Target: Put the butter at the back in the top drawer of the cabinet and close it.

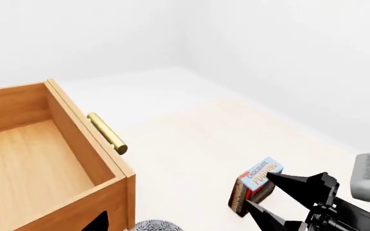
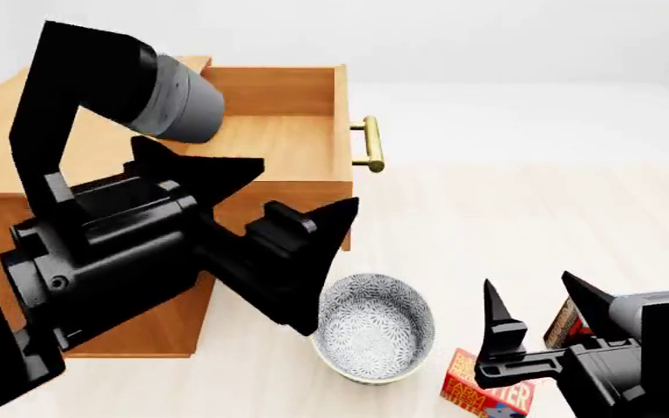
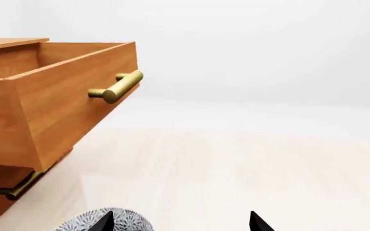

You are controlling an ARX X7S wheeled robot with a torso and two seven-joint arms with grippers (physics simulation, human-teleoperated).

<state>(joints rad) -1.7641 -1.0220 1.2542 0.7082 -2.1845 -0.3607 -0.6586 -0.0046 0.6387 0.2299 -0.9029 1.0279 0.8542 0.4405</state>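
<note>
The butter (image 2: 488, 394), a small red-and-orange box, lies on the floor at the lower right of the head view, next to the bowl. The cabinet (image 2: 32, 131) stands at the left with its top drawer (image 2: 276, 131) pulled out and nothing in it. The drawer's brass handle (image 2: 369, 144) faces right. The drawer also shows in the left wrist view (image 1: 24, 163) and the right wrist view (image 3: 56, 96). My left gripper (image 2: 309, 181) is open and holds nothing, in front of the drawer. My right gripper (image 2: 532, 292) is open and holds nothing, just above and behind the butter.
A patterned grey bowl (image 2: 375, 326) sits on the floor between the cabinet and the butter. A chocolate pudding box (image 1: 256, 185) stands behind my right gripper. The second drawer's handle (image 3: 21, 186) shows below the open drawer. The floor is pale, with white walls behind.
</note>
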